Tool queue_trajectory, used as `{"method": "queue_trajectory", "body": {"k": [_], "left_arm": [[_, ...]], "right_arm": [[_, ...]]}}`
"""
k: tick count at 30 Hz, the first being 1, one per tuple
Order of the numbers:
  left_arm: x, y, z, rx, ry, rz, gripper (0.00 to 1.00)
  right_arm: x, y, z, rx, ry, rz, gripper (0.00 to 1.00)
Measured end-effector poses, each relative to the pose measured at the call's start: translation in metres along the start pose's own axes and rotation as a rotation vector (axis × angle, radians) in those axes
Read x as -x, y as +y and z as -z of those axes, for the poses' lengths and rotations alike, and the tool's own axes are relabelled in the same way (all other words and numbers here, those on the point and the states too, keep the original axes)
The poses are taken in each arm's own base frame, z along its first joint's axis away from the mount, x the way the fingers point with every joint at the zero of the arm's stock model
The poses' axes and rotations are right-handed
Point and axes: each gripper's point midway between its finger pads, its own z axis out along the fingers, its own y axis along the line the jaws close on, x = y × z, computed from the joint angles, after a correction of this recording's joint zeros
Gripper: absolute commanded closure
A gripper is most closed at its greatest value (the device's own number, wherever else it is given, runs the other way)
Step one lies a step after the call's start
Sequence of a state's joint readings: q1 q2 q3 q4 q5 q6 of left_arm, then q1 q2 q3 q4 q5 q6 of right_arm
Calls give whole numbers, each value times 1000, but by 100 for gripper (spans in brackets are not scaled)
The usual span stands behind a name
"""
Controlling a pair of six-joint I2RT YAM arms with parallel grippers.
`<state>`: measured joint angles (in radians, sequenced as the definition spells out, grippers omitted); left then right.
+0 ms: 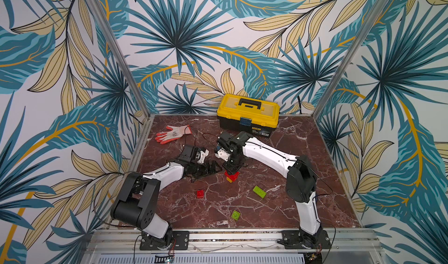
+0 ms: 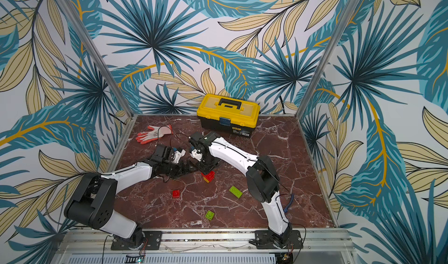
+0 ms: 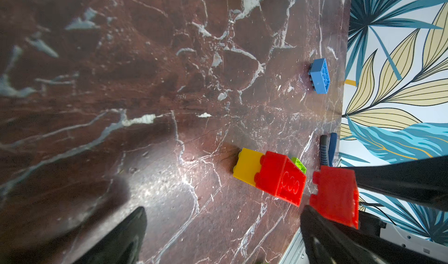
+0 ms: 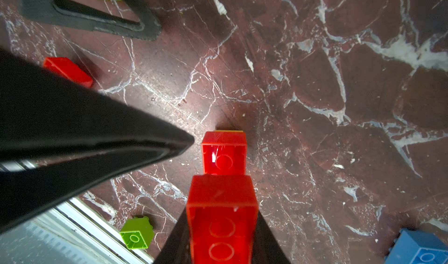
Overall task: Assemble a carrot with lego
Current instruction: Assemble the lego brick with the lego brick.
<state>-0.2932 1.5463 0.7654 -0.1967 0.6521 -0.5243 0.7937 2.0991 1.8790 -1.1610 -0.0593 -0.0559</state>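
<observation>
The carrot [image 3: 269, 175] is a yellow brick joined to a red brick, lying on the marble table [image 1: 278, 202] at mid-table in both top views [image 2: 208, 176]. My right gripper [image 4: 222, 210] points down over it, shut on a red oblong lego brick [image 4: 221, 226] whose hollow underside faces the camera. That held brick [image 3: 337, 197] hangs just above the carrot's red end. My left gripper [image 3: 223, 226] is open with nothing between its fingers, just left of the carrot [image 1: 231, 178]. One of its fingers [image 4: 97, 134] reaches close to the carrot.
Loose lego lies around: a small red brick [image 1: 200, 194], a green oblong [image 1: 259, 191], a green square [image 1: 236, 215] and a blue brick [image 3: 320, 76]. A yellow toolbox [image 1: 248, 114] and a glove [image 1: 173, 133] sit at the back of the table.
</observation>
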Motion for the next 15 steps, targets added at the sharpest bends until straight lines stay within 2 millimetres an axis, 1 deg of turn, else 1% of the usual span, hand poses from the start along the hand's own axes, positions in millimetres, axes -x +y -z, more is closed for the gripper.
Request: {"method": "queue_trajectory", "body": {"k": [3, 15], "left_arm": [[0, 0, 0, -2, 1, 0, 1], [0, -1, 0, -5, -1, -3, 1]], "right_arm": [[2, -2, -5, -7, 9, -1, 70], [-2, -3, -13, -9, 47, -3, 70]]}}
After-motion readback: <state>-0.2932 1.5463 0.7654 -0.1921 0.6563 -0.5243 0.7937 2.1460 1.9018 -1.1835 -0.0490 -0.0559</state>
